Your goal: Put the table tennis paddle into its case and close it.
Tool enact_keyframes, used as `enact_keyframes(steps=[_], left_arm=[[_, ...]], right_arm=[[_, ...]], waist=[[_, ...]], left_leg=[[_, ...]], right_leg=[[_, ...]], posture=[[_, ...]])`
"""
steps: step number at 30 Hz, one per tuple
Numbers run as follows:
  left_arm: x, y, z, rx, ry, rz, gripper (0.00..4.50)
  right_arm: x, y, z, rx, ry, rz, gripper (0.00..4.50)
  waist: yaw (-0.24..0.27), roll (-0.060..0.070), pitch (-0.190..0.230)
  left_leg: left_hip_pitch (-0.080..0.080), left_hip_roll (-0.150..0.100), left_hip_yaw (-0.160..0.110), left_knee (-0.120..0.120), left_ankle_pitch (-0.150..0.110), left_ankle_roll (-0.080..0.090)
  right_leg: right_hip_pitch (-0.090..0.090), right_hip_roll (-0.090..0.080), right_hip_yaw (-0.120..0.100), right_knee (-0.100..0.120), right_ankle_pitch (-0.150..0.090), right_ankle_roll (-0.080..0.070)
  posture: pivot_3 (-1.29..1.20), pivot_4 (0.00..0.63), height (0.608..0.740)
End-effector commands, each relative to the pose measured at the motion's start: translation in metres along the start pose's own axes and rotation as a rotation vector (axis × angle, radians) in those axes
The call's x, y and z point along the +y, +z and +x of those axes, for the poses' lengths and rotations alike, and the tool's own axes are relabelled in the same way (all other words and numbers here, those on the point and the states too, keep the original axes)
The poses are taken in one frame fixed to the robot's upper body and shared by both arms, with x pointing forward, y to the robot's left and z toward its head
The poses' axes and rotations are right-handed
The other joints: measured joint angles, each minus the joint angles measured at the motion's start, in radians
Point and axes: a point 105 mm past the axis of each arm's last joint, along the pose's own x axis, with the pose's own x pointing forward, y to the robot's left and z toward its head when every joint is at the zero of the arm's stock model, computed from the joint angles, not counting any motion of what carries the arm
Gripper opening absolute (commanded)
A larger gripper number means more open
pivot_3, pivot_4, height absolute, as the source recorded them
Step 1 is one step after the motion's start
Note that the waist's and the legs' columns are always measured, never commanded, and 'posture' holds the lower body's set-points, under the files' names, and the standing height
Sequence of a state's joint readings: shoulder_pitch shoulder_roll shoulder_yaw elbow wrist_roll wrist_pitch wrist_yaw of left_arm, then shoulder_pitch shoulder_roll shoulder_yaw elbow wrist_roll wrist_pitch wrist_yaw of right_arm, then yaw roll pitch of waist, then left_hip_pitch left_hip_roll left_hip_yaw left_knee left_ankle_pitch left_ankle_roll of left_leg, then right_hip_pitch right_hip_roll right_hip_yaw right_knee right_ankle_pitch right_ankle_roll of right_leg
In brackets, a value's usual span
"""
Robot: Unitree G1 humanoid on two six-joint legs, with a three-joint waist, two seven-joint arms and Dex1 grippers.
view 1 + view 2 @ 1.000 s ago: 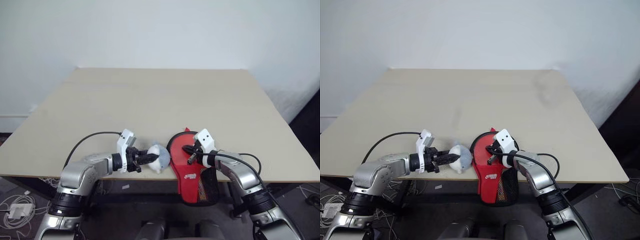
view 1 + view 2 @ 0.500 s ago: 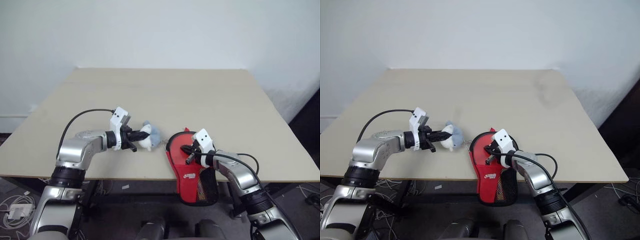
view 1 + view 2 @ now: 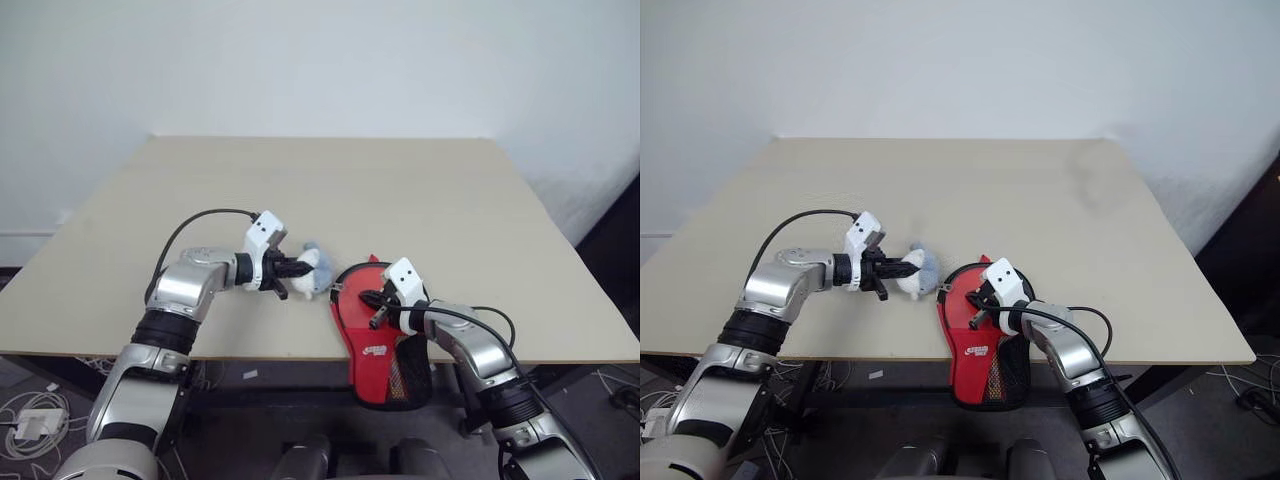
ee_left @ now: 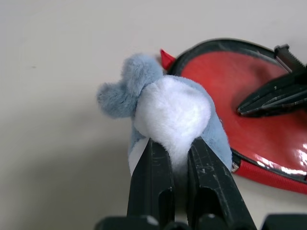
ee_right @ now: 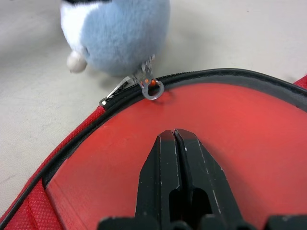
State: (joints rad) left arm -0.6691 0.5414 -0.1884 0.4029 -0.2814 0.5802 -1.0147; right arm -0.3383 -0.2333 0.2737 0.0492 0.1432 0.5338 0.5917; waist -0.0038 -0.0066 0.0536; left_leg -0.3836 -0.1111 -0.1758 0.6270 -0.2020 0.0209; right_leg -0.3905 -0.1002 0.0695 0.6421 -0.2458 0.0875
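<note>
- Left gripper (image 4: 171,158) pinched a fluffy blue-and-white plush charm (image 4: 168,110), linked to the zipper pull (image 5: 152,89).
- Case (image 3: 378,325), smooth red face, black zipper rim, lay at the table's (image 3: 320,190) 6 o'clock edge.
- Right gripper (image 5: 175,139), jaws together, pressed on the red face.

The case (image 3: 378,335) hangs over the desk's (image 3: 320,190) near edge at 6 o'clock, its lower end dim. Its small white logo is too small to read. The plush toy's (image 4: 168,110) underside is hidden between the left hand's (image 4: 171,155) fingers.
</note>
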Motion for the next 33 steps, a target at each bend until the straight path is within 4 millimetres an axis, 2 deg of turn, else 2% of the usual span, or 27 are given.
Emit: enact_keyframes(steps=[1,8,19,27,33], left_arm=[[0.0,0.02,0.001,-0.011,-0.009,0.101,0.01],[0.003,0.02,0.001,0.027,-0.011,0.162,0.01],[0.023,0.018,-0.014,0.073,0.04,0.197,0.01],[0.032,0.024,-0.015,0.083,0.06,0.213,0.01],[0.043,0.026,-0.009,0.135,0.117,0.242,0.01]], right_arm=[[0.002,0.002,0.0,-0.005,0.011,-0.017,0.0],[0.003,0.0,0.003,0.0,0.019,-0.015,0.0],[0.009,-0.005,0.007,0.016,0.051,-0.012,0.0],[0.011,-0.007,0.009,0.014,0.058,0.008,0.0],[0.012,-0.01,0.01,0.013,0.061,0.029,0.0]], waist=[[0.0,0.0,0.0],[-0.001,0.0,0.0],[-0.019,0.0,0.0],[-0.02,0.0,0.0],[-0.023,-0.001,-0.001]], left_leg=[[0.0,0.0,0.0,0.0,0.0,0.0],[0.0,0.0,0.0,0.0,0.0,0.0],[0.001,0.0,-0.001,0.0,0.0,0.0],[0.001,0.0,-0.001,0.0,0.0,0.0],[0.003,0.0,-0.001,0.0,0.0,0.0]], right_leg=[[0.0,0.0,0.0,0.0,0.0,0.0],[0.0,0.0,0.0,0.0,0.0,0.0],[0.001,0.0,-0.001,0.0,0.0,0.0],[0.001,0.001,-0.001,0.0,0.0,0.0],[0.002,0.001,-0.001,0.0,0.0,0.0]], posture=[[0.0,0.0,0.739],[0.0,0.0,0.739],[0.0,0.0,0.739],[0.0,0.0,0.739],[0.0,0.0,0.739]])
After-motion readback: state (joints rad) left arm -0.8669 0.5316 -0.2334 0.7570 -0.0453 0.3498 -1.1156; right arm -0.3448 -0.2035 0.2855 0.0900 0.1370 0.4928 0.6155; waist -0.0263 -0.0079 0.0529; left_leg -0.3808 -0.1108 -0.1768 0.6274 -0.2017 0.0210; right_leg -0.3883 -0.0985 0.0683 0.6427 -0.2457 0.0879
